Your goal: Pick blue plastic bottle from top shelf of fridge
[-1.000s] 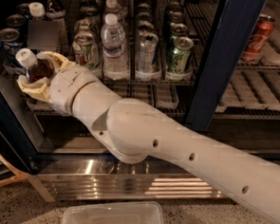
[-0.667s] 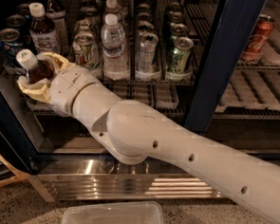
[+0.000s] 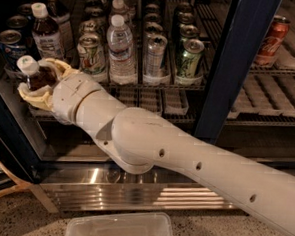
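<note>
One gripper (image 3: 33, 79): nine o'clock, fingers narrow, clamped around blue plastic bottle (image 3: 41, 77).
One held bottle: tilted, just below top shelf (image 3: 159, 84) of fridge (image 3: 230, 70).
Two brown bottles (image 3: 46, 36): eleven o'clock, upright.
One red can (image 3: 270, 40): one o'clock.

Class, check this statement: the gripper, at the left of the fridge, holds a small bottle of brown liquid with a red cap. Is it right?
Not quite. The camera view shows the gripper at the left of the fridge, holding a small bottle of brown liquid, but its cap is white, not red.
</note>
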Robot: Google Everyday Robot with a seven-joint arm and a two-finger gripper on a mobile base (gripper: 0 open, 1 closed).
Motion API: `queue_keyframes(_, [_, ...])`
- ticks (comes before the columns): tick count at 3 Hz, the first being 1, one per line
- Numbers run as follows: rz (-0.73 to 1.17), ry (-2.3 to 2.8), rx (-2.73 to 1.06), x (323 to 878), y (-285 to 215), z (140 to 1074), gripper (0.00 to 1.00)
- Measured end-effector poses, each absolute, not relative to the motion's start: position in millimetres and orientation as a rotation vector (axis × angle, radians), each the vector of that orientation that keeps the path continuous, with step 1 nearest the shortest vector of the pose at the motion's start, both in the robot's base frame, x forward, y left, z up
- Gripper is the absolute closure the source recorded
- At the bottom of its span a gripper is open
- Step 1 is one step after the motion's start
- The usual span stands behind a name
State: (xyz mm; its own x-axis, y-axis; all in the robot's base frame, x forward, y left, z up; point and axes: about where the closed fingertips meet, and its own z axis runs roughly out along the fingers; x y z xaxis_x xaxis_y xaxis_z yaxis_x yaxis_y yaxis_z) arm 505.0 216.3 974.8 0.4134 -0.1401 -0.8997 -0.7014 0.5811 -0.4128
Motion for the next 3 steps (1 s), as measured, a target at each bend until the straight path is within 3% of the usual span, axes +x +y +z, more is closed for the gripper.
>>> queue_keyframes(3, [0.422,1.120,-0.910,507.1,213.4,964.2,1.00])
